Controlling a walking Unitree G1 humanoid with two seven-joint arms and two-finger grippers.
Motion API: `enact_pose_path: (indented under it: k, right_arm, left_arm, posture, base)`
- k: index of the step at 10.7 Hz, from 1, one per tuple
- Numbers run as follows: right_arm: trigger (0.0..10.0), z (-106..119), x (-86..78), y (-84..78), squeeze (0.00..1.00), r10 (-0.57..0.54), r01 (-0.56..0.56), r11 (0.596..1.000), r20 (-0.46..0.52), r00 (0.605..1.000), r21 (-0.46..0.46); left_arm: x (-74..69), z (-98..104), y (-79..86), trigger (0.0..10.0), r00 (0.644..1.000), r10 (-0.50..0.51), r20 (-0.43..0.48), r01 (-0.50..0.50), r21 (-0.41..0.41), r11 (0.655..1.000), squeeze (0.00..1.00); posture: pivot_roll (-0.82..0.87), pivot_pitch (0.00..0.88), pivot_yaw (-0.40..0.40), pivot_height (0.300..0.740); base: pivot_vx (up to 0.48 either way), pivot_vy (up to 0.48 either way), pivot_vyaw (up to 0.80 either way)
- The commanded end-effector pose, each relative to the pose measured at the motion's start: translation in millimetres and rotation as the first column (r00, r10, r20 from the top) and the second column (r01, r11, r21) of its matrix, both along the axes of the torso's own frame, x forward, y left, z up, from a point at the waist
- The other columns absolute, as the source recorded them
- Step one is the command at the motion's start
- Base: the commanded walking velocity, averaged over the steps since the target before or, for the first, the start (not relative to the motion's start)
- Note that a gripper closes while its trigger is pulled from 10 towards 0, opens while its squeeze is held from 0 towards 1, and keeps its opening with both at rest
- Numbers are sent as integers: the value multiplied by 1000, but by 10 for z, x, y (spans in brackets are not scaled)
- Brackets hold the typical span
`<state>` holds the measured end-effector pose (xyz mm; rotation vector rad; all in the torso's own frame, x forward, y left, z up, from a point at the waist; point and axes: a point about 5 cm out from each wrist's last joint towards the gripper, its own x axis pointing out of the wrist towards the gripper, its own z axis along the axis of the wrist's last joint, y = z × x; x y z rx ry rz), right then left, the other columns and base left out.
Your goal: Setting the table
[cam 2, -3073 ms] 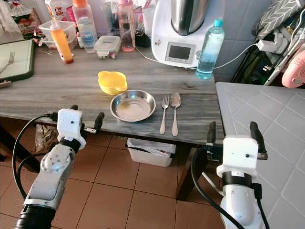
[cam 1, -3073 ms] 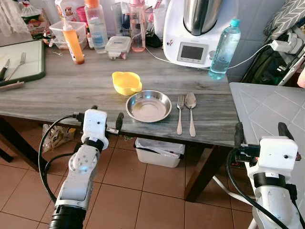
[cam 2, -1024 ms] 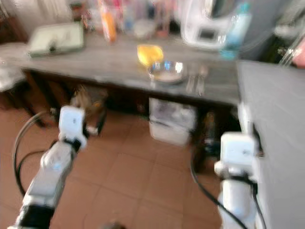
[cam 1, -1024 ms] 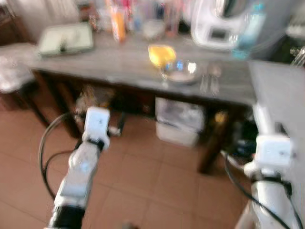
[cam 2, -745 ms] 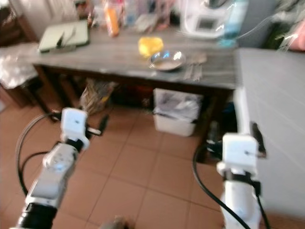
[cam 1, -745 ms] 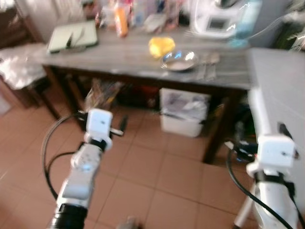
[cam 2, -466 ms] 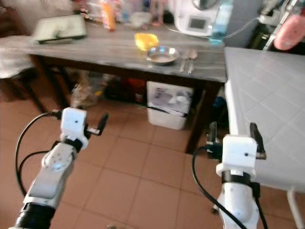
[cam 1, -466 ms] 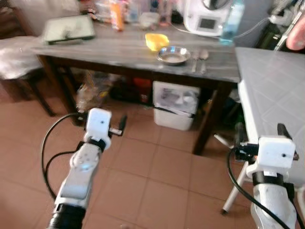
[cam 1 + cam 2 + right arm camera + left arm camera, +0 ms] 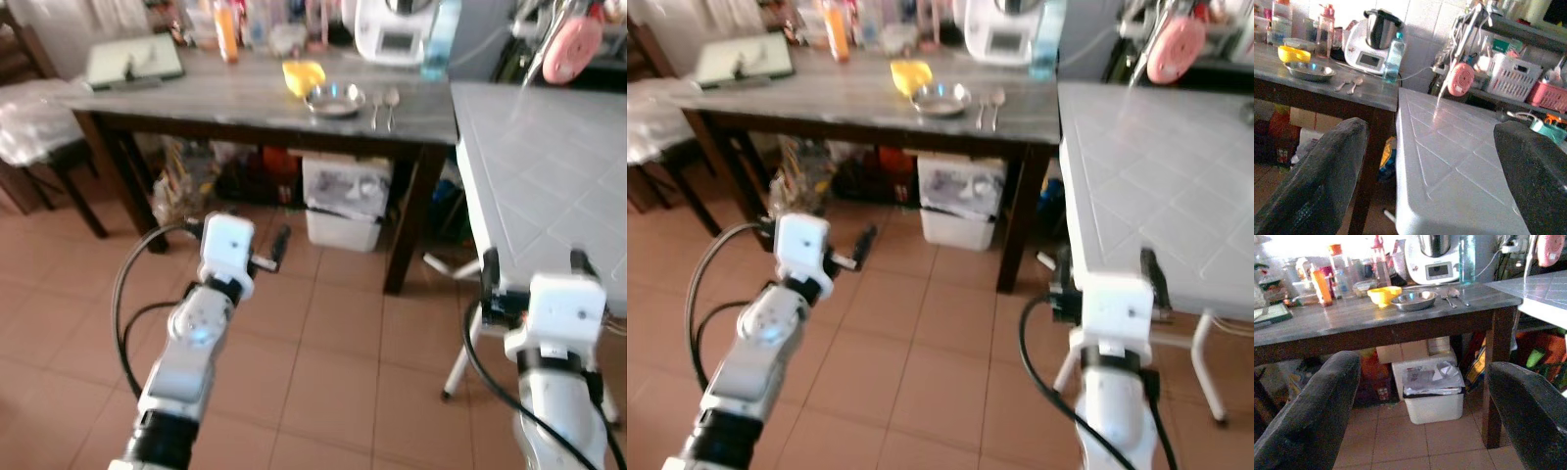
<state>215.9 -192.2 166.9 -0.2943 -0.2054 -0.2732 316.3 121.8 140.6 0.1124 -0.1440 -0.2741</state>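
While both grippers' jaws gape empty, the table (image 9: 196, 98) bears one steel plate (image 9: 335, 99), one yellow bowl (image 9: 303, 74), one fork (image 9: 374, 96) — one spoon (image 9: 390, 96).

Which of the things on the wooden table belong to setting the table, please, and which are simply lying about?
Belonging to the job:
steel plate
yellow bowl
fork
spoon

Lying about:
orange bottle
water bottle
white kitchen machine
green tray
white bin under the table

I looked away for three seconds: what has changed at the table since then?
The robot has backed away from the table, so the setting now looks far off. The steel plate, yellow bowl, fork and spoon lie as before. Left end effector and right end effector stay open, empty.
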Motion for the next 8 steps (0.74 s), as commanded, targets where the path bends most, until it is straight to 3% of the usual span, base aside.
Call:
enact_pose_path:
  k: [1, 6, 8]
  right_arm:
    - [10000, 11, -16, -23, 192, -10, 10, 1000, -5, 1000, 0]
    - [10000, 36, -29, -32, 192, -16, 16, 1000, 7, 1000, -18]
    - [10000, 79, -26, -70, 196, -22, 23, 999, 19, 1000, -35]
  left_arm:
    - [21, 41, -25, 10000, 1000, -15, 13, 15, 1, 1000, 0]
    - [6, 14, -119, 10000, 996, -87, 5, 87, -11, 996, 0]
    - [8, -11, -163, 10000, 994, -108, -3, 108, -26, 994, 0]
  posture:
    - [74, 111, 33, 740]
    - [50, 110, 49, 740]
    - [36, 114, 44, 740]
  base:
    - [0, 0, -444]
    - [0, 0, -80]
    - [0, -285, 0]
